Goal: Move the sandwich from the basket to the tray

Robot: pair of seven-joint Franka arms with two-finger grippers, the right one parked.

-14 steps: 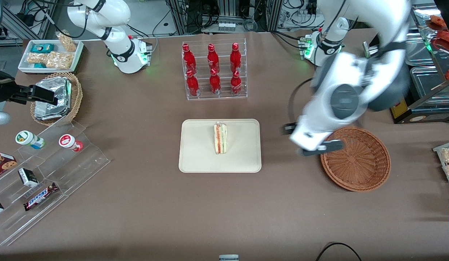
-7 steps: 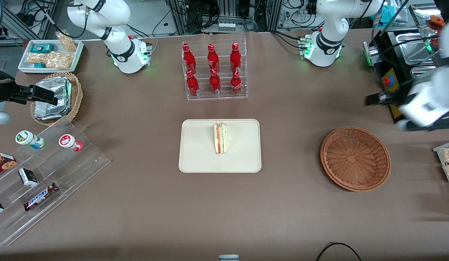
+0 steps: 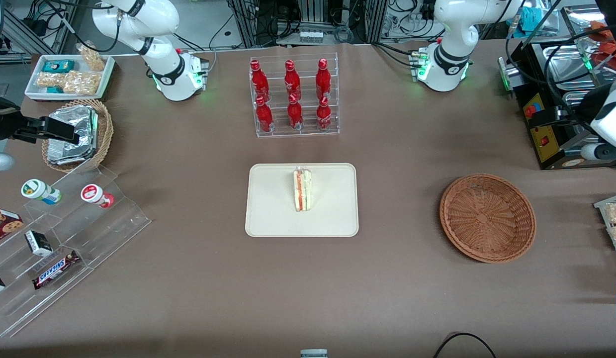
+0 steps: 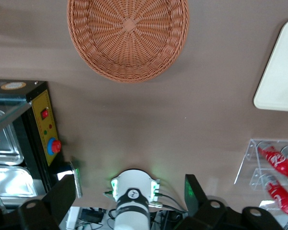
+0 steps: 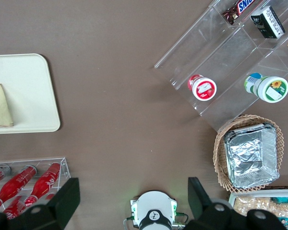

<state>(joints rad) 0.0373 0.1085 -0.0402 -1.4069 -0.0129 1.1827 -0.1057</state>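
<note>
Tool now clear of empty basket; sandwich on tray.

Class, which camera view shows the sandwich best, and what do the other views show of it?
The front view: the whole sandwich stands on the tray, its red and green filling visible. The right wrist view shows only part of it at the picture's edge. The left wrist view shows none, only a tray corner and the empty basket. The open hand is still moving at the working arm's end.

Reddish-brown woven basket, cream tray, black gripper
</note>
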